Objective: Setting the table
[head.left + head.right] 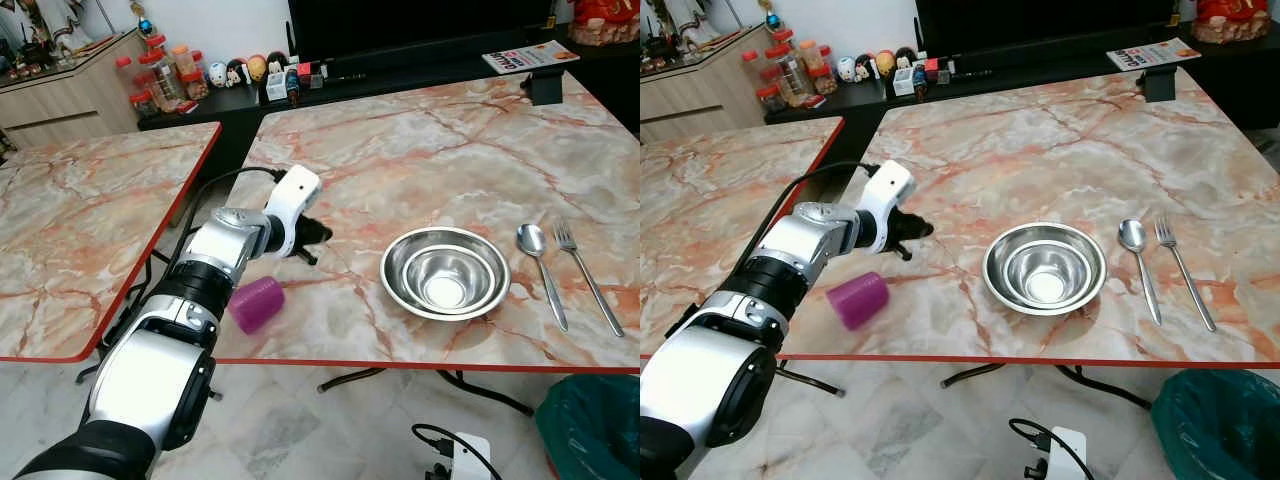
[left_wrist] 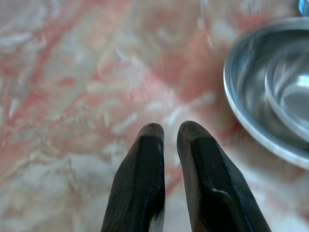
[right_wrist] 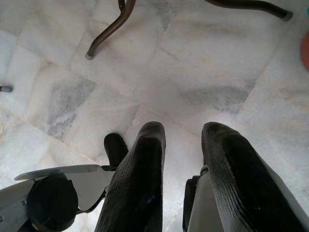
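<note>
Left gripper [image 1: 318, 237] hangs low over the desk [image 1: 430, 140], its two black fingers [image 2: 145, 159] drawn nearly together with nothing between them, pointing toward the bowls. Taking the steel bowls [image 1: 446, 272] as landmark: the purple cup [image 1: 257, 304] lies on its side well to their left, close to the near red edge of the desk, its long axis roughly level with that edge and its mouth facing away from the bowls. The gripper sits between cup and bowls, slightly farther from the near edge than the cup, so the cup lies behind and below the wrist. Just right of the bowls lie the spoon [image 1: 540, 270] and then the fork [image 1: 587, 272], handles toward the near edge. Right gripper [image 3: 186, 159] hangs idle over the floor, fingers parted, empty. Judgement: the left arm is much the nearer to the cup; righting it calls for drawing back and opening first.
</note>
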You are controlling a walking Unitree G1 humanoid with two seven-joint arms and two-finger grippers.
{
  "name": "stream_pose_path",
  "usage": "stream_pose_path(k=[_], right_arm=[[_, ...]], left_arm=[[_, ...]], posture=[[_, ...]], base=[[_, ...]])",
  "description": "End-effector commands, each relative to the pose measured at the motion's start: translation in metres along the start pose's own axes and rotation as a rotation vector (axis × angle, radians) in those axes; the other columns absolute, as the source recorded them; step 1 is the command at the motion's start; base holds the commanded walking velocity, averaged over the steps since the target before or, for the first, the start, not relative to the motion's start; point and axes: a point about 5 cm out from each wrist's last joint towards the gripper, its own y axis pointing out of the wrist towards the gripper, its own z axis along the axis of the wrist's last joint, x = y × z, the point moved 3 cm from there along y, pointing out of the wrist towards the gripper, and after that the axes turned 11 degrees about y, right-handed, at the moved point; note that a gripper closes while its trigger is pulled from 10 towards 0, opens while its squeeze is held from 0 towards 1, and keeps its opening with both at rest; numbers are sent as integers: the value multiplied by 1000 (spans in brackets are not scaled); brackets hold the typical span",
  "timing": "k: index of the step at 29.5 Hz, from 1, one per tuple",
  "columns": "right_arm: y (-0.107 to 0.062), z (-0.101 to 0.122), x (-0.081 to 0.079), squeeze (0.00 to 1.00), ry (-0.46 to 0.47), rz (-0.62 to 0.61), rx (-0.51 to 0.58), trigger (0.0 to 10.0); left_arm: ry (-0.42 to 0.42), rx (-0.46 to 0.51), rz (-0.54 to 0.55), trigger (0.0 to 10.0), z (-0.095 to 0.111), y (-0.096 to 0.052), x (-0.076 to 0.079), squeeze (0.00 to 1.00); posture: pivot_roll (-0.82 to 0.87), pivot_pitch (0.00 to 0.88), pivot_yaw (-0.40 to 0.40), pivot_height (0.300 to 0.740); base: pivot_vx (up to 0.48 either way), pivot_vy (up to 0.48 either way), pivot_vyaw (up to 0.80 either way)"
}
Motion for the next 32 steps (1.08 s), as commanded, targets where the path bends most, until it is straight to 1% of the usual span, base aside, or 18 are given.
stream_pose_path(k=[1,4,6,7,8,10,13,15,16,17,18,21,22,23,25,27,28,32], right_arm=[[-2,-7,-4,0,6,8,-19,10000],[-2,-7,-4,0,6,8,-19,10000],[-2,-8,-4,0,14,5,-18,10000],[-2,-9,-4,0,16,4,-18,10000],[-2,-9,-4,0,16,4,-19,10000],[-2,-9,-3,0,17,3,-19,10000],[-2,-10,-2,0,17,1,-20,10000],[-3,-10,-1,0,17,-1,-21,10000],[-3,-11,1,0,16,-4,-21,10000],[-3,-11,1,0,16,-4,-21,10000],[-3,-10,2,0,15,-6,-20,10000],[-3,-10,4,0,13,-10,-20,10000],[-3,-10,4,0,11,-10,-20,10000],[-3,-10,4,0,11,-10,-20,10000],[-3,-10,4,0,13,-11,-18,10000],[-3,-10,5,0,13,-11,-18,10000],[-3,-10,5,0,13,-11,-18,10000],[-3,-11,4,0,12,-9,-20,10000]], left_arm=[[-14,43,51,10000,5,-7,-10,0],[-31,68,77,10000,7,-8,-14,0],[-77,187,283,10000,3,-27,-40,0],[-99,198,349,10000,-5,-34,-48,0],[-92,191,417,10000,-15,-40,-56,0],[-123,151,572,10000,-43,-58,-72,0],[-89,69,747,10000,-81,-85,-87,0],[-59,-52,880,10000,-111,-107,-97,0],[-159,-147,1002,10000,-141,-130,-105,0],[-159,-147,1002,10000,-141,-130,-105,0],[-207,-184,1008,10000,-154,-135,-103,0],[-194,-196,907,10000,-159,-123,-92,0],[-170,-202,852,10000,-158,-113,-85,0],[-170,-202,852,10000,-158,-113,-85,0],[-217,-181,738,10000,-156,-95,-71,0],[-212,-167,666,10000,-153,-84,-62,0],[-203,-158,584,10000,-150,-73,-52,0],[-223,-135,518,10000,-144,-59,-42,0]], posture=[[20,0,207,740],[20,0,207,740],[23,0,206,740],[23,0,206,740],[25,0,205,740],[26,0,202,740],[24,0,200,740],[20,0,193,740],[20,0,193,740],[20,0,193,740],[20,0,188,740],[22,0,186,740],[22,0,186,740],[22,0,186,740],[15,0,186,740],[14,0,185,740],[16,0,184,740],[12,0,186,740]], base=[[0,0,0],[0,0,0],[0,0,0],[0,0,0],[0,0,0],[0,0,0],[0,0,0],[0,0,0],[0,0,0],[0,0,0],[0,0,0],[0,0,0],[0,0,0],[0,0,0],[0,0,0],[0,0,0],[0,0,0],[0,0,0]])
